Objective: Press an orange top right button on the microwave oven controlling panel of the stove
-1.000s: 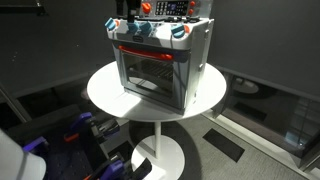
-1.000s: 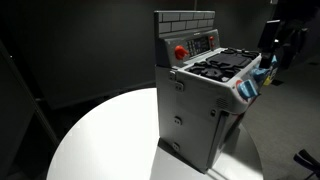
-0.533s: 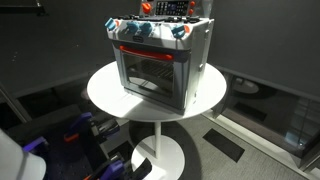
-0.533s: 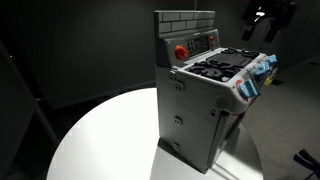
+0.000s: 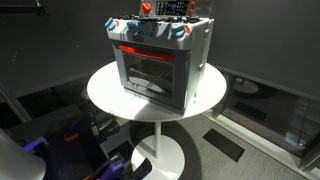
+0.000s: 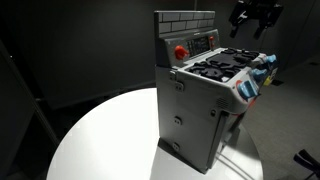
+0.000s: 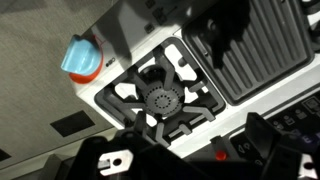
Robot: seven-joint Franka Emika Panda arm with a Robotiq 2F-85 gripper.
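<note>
Room: dark and dimly lit; a round white table [image 5: 105, 95] on a pedestal carries the stove [image 5: 158, 62].
Stove body: a silver-grey box with a red-orange strip over the door and blue knobs [image 5: 137, 30] on red-orange bases along the front edge. A brick-pattern back wall [image 6: 185, 20] rises behind the cooktop.
Panel place: the microwave oven controlling panel [image 6: 204, 42] is a small dark upright plate on that back wall, at 3 o'clock from a round red dial [image 6: 181, 52]. Its buttons are tiny, but the orange top right one can be picked out.
Claw state: the claw [image 6: 254, 14] hangs in the air at 2 o'clock from the panel, well apart from it. In the wrist view its fingers [image 7: 108, 160] stand wide, holding nothing, above a black burner grate [image 7: 160, 100].
Container: the oven cavity sits behind the glass door [image 5: 150, 72], which is shut; what lies inside is unclear.
Risk one: the buttons sit crowded, so a spread claw may strike a neighbour or two at once. Narrowing the fingers first would likely help.
Risk two: the stove looks light, so a hard push on the panel could tip it backward or slide it on the table.
Risk three: a low approach could snag the grate or knobs.
Progress: the press appears not yet made.
</note>
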